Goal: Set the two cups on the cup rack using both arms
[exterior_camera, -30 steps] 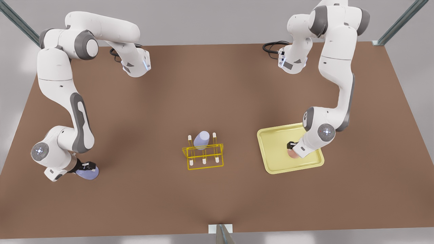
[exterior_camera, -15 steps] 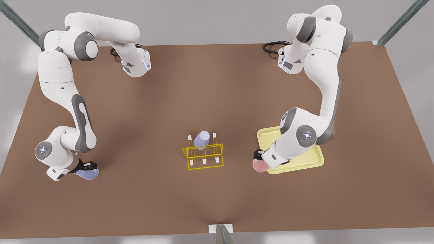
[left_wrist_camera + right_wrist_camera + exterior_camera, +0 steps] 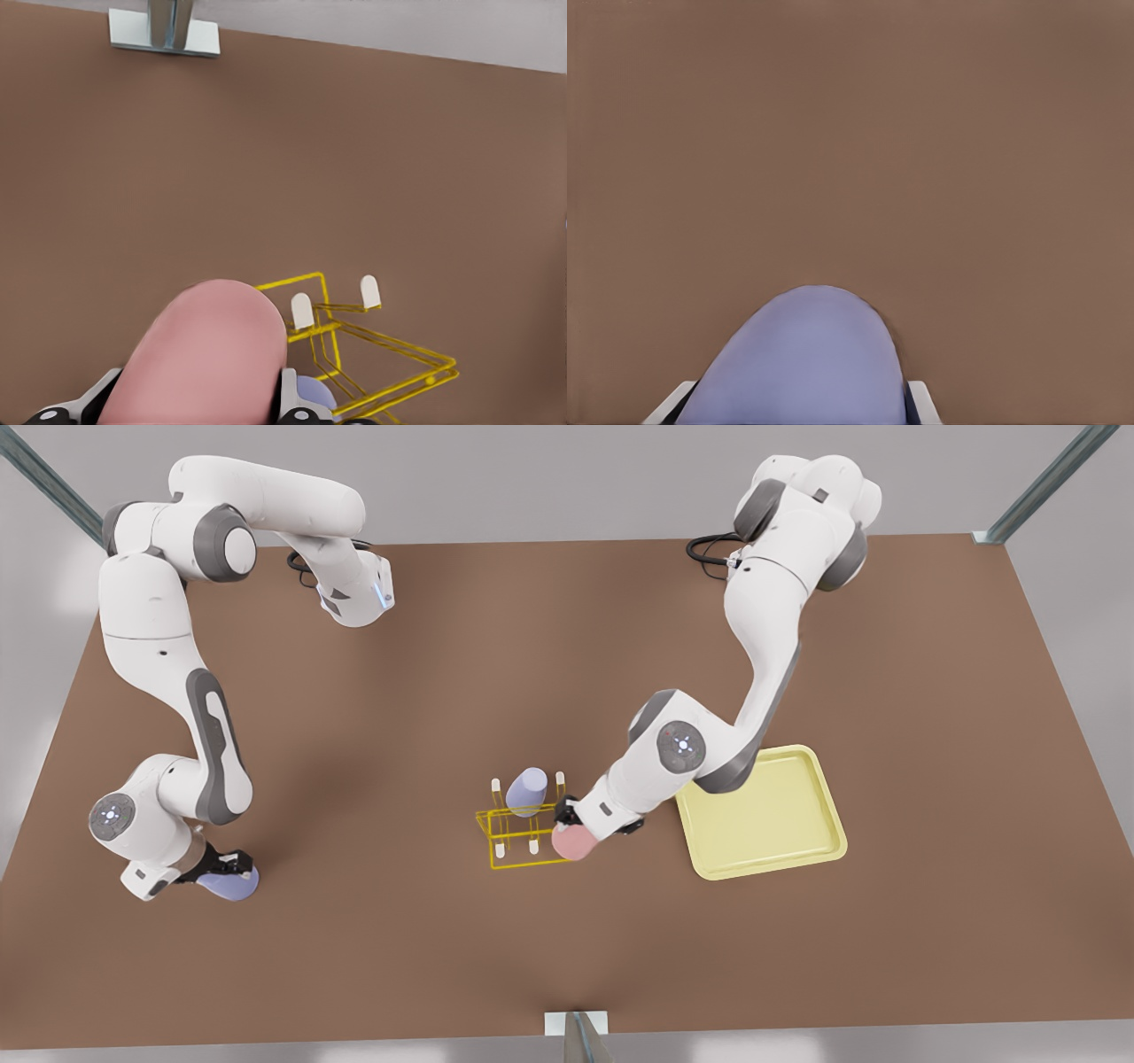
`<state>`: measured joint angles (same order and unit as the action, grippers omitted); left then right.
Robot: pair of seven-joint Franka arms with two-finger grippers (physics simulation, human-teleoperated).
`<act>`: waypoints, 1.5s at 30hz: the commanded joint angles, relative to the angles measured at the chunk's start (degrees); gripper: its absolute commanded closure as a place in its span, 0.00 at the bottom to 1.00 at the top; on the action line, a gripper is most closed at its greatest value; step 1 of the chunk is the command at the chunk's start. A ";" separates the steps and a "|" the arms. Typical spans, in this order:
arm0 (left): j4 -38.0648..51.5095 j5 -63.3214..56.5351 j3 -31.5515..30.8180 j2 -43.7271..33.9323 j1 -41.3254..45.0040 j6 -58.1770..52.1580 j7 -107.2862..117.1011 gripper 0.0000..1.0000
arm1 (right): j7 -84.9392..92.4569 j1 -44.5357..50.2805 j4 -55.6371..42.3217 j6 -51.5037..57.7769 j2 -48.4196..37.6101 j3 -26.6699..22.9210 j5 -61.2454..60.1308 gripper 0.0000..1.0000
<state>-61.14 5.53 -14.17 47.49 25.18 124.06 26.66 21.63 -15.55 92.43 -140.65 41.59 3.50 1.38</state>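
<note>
The pale pink cup hangs at the cup rack's corner on the front view's right, with my left gripper shut on it. In the left wrist view the rack's cream-tipped pegs stand just beyond the cup. A lavender cup sits upside down on a back peg. Far off at the front view's left, low over the table, my right gripper is shut on another lavender cup.
A pale yellow square tray lies on the brown table at the front view's right of the rack. A metal post stands at the table's near edge.
My left arm has carried the pink cup off the yellow tray and across toward the front view's left, up to the rack. The right arm with its lavender cup has barely moved.
</note>
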 commanded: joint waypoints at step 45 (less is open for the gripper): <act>-26.49 -5.97 6.18 -31.24 -15.16 -32.65 -23.23 0.00 | 3.16 14.49 -10.69 7.50 0.59 26.82 -13.51 0.13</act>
<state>-87.65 -0.86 -8.01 15.89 10.21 91.24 10.16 23.63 -1.06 81.82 -135.93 42.29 30.28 -11.81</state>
